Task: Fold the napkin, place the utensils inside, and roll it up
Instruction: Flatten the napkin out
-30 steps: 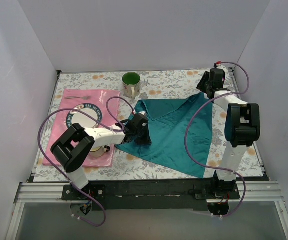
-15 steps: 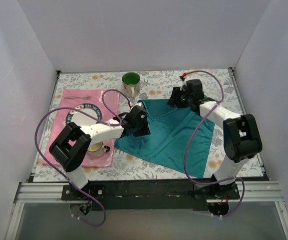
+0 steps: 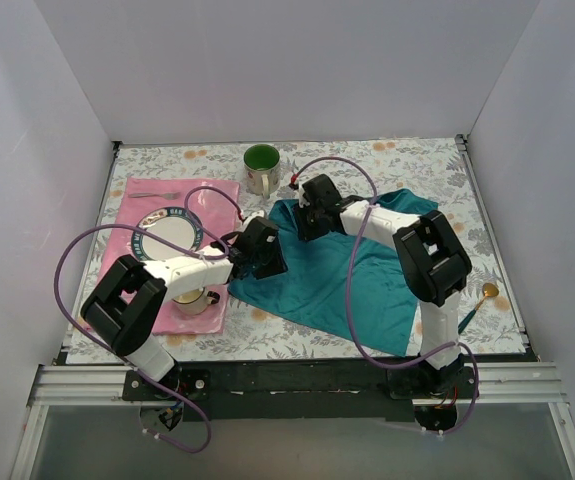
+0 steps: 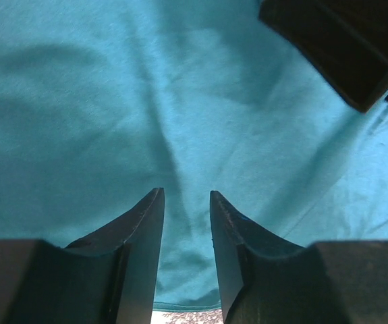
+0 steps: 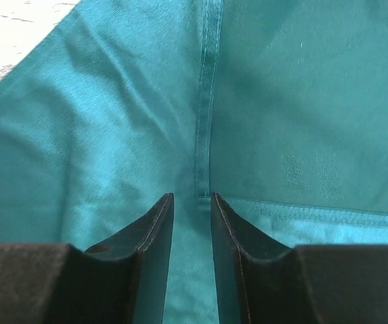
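The teal napkin (image 3: 357, 270) lies in the middle of the table, its far left corner folded over toward the front. My right gripper (image 3: 310, 212) hovers low over that folded corner. In the right wrist view the hemmed corner (image 5: 204, 192) lies flat just at the tips of my right gripper (image 5: 192, 196), whose jaws stand narrowly apart. My left gripper (image 3: 263, 250) sits at the napkin's left edge. In its wrist view my left gripper (image 4: 183, 192) is narrowly open over flat cloth (image 4: 113, 101). A green-handled spoon (image 3: 479, 302) lies at the right. A fork (image 3: 157, 195) lies on the pink placemat.
A green mug (image 3: 261, 168) stands just behind the napkin's far left corner. The pink placemat (image 3: 217, 195) holds a plate (image 3: 167, 235) and a small cup (image 3: 199, 298) on the left. My right gripper's black body (image 4: 342, 40) shows close ahead in the left wrist view.
My right gripper swept from the far right corner of the table leftward over the cloth. My left gripper shifted slightly left. The spoon at the right became uncovered.
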Tool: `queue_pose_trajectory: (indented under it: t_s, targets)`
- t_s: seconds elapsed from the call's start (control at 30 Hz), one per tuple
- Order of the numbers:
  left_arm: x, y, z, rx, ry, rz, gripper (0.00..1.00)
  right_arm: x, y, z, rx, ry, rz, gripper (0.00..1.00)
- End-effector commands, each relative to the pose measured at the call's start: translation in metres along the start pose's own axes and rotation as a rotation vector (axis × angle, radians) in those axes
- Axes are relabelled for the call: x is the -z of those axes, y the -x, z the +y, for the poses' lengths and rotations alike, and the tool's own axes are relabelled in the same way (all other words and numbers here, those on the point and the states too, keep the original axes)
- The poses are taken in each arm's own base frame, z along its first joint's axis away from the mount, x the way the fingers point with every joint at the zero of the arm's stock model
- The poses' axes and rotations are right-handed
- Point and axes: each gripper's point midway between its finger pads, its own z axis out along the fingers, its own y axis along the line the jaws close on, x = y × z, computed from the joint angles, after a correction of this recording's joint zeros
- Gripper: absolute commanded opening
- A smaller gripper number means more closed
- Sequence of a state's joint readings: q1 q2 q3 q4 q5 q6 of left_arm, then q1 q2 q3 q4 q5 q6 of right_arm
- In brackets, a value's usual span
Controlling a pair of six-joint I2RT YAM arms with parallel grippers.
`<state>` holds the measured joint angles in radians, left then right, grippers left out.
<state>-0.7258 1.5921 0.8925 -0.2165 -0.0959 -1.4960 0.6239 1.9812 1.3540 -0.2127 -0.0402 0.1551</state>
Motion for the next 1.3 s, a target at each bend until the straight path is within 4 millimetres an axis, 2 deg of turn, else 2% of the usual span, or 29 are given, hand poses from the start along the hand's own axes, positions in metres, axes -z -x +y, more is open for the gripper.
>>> queue_pose_trajectory:
  t_s: [0.0,0.23,0.37,0.57,0.7,0.8,0.83,0.97,1.03,1.1,1.13,1.2,1.23,1.27]
  targets:
    - [0.003,0.004,-0.002,0.023,-0.023,-0.015,0.35,-0.011,0.005,-0.008,0.096,-0.095,0.012,0.37]
    - [-0.003,-0.002,0.005,0.021,-0.001,-0.003,0.42,-0.024,-0.006,-0.018,0.146,-0.180,0.069,0.37]
    - [-0.007,-0.011,0.016,0.033,0.026,0.015,0.43,-0.022,-0.008,-0.016,0.134,-0.176,0.061,0.30]
    - [-0.011,-0.027,0.031,0.051,0.054,0.050,0.43,-0.010,0.012,-0.015,0.135,-0.187,0.004,0.21]
    - [-0.012,-0.031,0.035,0.050,0.061,0.056,0.43,-0.003,0.035,-0.018,0.167,-0.215,-0.052,0.15]
    - [-0.013,-0.034,0.036,0.053,0.061,0.065,0.43,-0.004,0.048,-0.024,0.177,-0.230,-0.056,0.02]
    - [-0.013,-0.034,0.035,0.055,0.058,0.065,0.43,-0.005,0.050,-0.026,0.176,-0.236,-0.055,0.01]
    - [-0.012,-0.034,0.034,0.055,0.049,0.064,0.43,-0.006,0.066,-0.043,0.152,-0.261,-0.079,0.01]
    - [-0.012,-0.034,0.033,0.051,0.047,0.066,0.43,-0.005,0.082,-0.050,0.138,-0.272,-0.116,0.01]
    - [-0.012,-0.033,0.030,0.048,0.037,0.069,0.43,-0.009,0.100,-0.071,0.108,-0.306,-0.173,0.01]
    - [-0.012,-0.033,0.029,0.049,0.034,0.069,0.43,-0.006,0.121,-0.078,0.130,-0.319,-0.226,0.01]
    - [-0.011,-0.032,0.025,0.044,0.021,0.074,0.43,-0.013,0.145,-0.113,0.118,-0.405,-0.306,0.01]
    - [-0.009,-0.028,0.019,0.041,0.007,0.072,0.43,-0.007,0.169,-0.123,0.127,-0.434,-0.361,0.04]
    - [-0.008,-0.026,0.014,0.041,-0.010,0.075,0.44,-0.019,0.173,-0.142,0.120,-0.457,-0.360,0.09]
